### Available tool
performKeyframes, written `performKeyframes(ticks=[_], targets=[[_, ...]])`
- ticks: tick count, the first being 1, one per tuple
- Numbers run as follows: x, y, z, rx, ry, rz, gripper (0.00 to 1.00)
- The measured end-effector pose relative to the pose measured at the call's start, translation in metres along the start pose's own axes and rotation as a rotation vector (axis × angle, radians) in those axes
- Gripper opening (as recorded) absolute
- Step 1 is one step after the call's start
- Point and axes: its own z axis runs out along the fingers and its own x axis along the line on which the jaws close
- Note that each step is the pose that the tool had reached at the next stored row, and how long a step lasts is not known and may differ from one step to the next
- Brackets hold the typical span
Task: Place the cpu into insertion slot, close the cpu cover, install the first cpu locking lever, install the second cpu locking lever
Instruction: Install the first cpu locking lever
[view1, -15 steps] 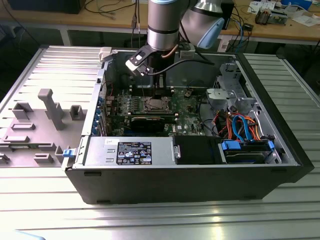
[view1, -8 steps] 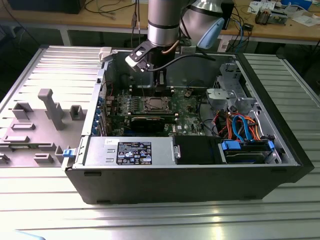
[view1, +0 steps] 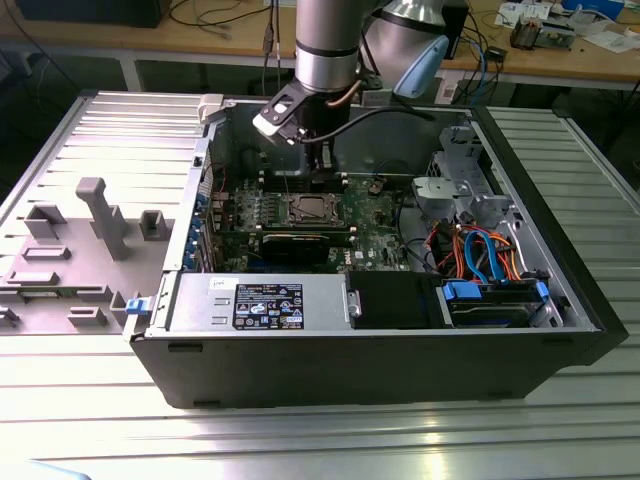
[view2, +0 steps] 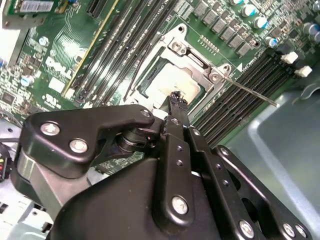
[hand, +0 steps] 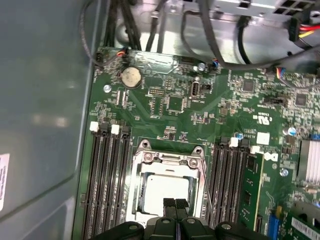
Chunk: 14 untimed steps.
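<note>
The pincer (hand: 175, 205), fingers together and empty, is positioned directly above the cpu (hand: 162, 187), which is seated in the insertion slot (view2: 149, 82) and framed by the lowered cpu cover (hand: 170, 159).

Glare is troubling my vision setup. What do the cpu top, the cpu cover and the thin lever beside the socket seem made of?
The cpu: metal lid, pale grey, with a dull sheen that washes out under light. The cpu cover: probably stamped sheet steel, silvery, with glossy highlights on its edges. The lever: thin bare metal rod, likely steel, glinting along its length.
</note>
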Motion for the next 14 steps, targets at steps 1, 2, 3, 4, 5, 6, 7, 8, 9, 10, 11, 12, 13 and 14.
performKeyframes(ticks=[1,2,3,4,5,6,7,8,9,10,11,12,13,14], targets=[[0.0001,-0.0002,0.0000,-0.0004,-0.0001,-0.009,0.11],[0.0000,-0.0002,0.0000,-0.0006,-0.0003,-0.016,0.11],[0.0001,-0.0002,0.0000,-0.0007,-0.0003,-0.016,0.11],[0.0000,-0.0002,0.0000,-0.0007,-0.0003,-0.017,0.11],[0.0000,-0.0002,0.0000,-0.0007,-0.0003,-0.017,0.11],[0.0000,-0.0002,0.0000,-0.0007,-0.0003,-0.017,0.11],[0.0000,-0.0002,0.0000,-0.0007,-0.0004,-0.017,0.11],[0.0000,-0.0002,0.0000,-0.0007,-0.0004,-0.017,0.11],[0.0000,-0.0002,0.0000,-0.0007,-0.0004,-0.017,0.11],[0.0000,-0.0002,0.0000,-0.0007,-0.0004,-0.017,0.11],[0.0000,-0.0003,0.0001,-0.0008,-0.0002,-0.017,0.11],[-0.0002,-0.0004,0.0000,-0.0007,-0.0004,-0.018,0.11],[-0.0002,-0.0004,0.0000,-0.0009,-0.0003,-0.020,0.11],[-0.0003,-0.0005,0.0000,-0.0009,-0.0003,-0.022,0.11]])
